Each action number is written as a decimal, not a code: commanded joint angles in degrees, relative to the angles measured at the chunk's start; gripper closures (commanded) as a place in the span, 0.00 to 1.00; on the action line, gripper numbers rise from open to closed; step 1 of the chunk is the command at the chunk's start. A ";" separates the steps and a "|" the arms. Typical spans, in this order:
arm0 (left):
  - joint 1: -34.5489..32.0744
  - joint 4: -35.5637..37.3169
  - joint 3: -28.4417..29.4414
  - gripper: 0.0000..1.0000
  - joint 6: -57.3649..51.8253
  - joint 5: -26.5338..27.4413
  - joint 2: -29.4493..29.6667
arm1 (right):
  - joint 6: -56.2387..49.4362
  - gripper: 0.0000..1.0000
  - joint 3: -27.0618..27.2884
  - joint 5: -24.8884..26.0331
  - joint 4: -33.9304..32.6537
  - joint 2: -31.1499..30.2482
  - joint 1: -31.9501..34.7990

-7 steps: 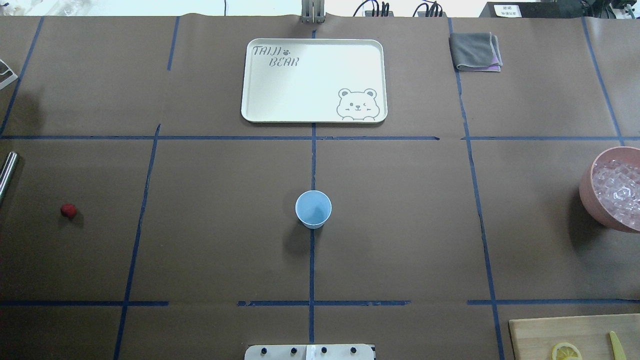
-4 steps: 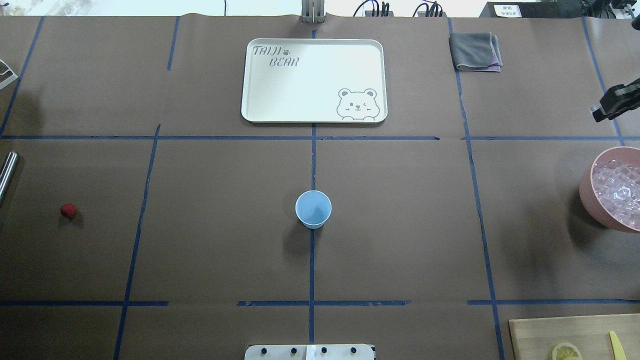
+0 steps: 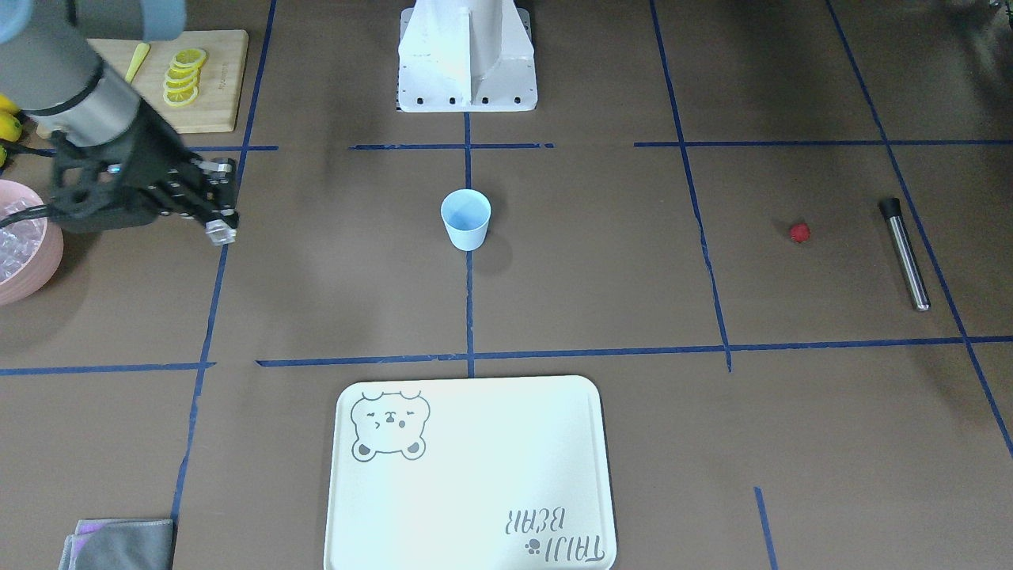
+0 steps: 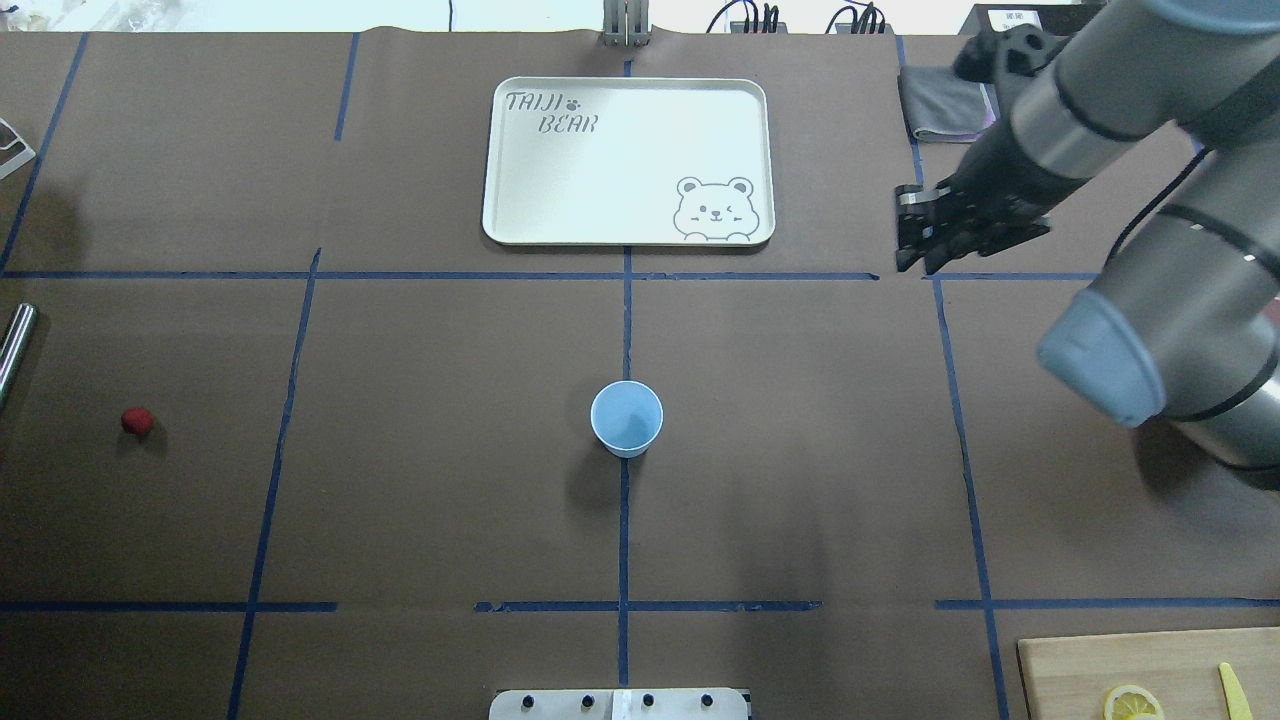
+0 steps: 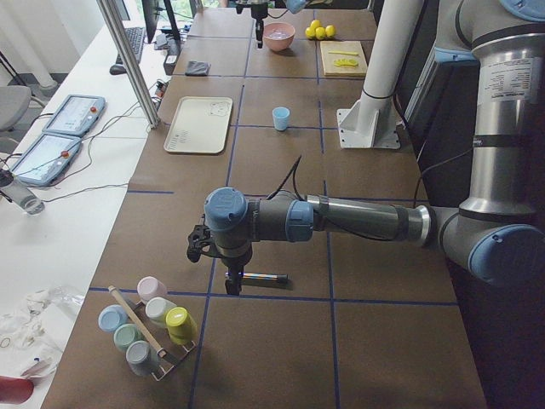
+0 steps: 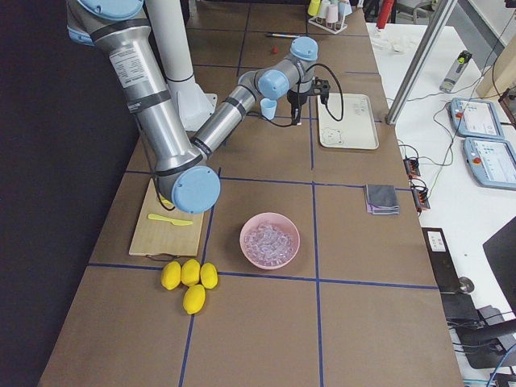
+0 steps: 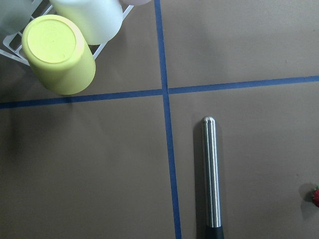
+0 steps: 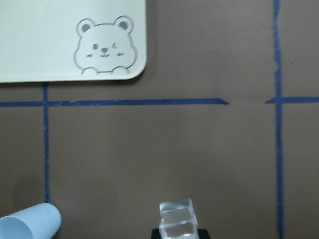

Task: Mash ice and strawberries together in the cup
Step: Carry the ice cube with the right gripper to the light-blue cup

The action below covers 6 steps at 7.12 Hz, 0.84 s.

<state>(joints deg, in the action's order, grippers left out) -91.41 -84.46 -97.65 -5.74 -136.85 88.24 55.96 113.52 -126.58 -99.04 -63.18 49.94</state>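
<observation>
Since the overhead frame of a moment ago, my right arm has swung in from the edge, and the right tool (image 4: 915, 245) now hangs above the tabletop (image 4: 450, 450), well apart from the cup (image 4: 626, 418). From overhead I cannot see what it carries; the front camera shows its fingers closed on one clear ice cube (image 3: 222, 234), and the right wrist camera shows that cube just above its bottom edge, with part of the cup in the lower left corner. The arm's bulk hides the pink bowl (image 6: 270, 219) from overhead and covers part of the grey cloth (image 4: 935, 100). The front view cuts the bowl at its left edge, but both side views give it whole, heaped with ice (image 6: 269, 242). The cup stands upright on the centre tape line, nearer the robot than the tray (image 4: 640, 150). The strawberry (image 4: 137, 421) lies far off on the robot's left, beside the steel rod (image 3: 904, 253), which the overhead frame crops. The left tool (image 5: 230, 285) appears only in the left side view, hanging over that rod, and I cannot tell how far open it is; its wrist camera shows the rod, a yellow cup (image 7: 57, 52) and a red edge of the berry.
</observation>
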 commanded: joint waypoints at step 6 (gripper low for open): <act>0.00 0.00 0.44 0.00 0.12 -0.09 0.00 | 24.63 0.98 -7.77 16.89 -0.02 16.40 -22.69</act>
<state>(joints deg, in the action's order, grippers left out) -91.37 -84.46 -97.33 -5.63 -136.93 88.24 79.05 107.96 -109.83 -99.13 -49.31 27.85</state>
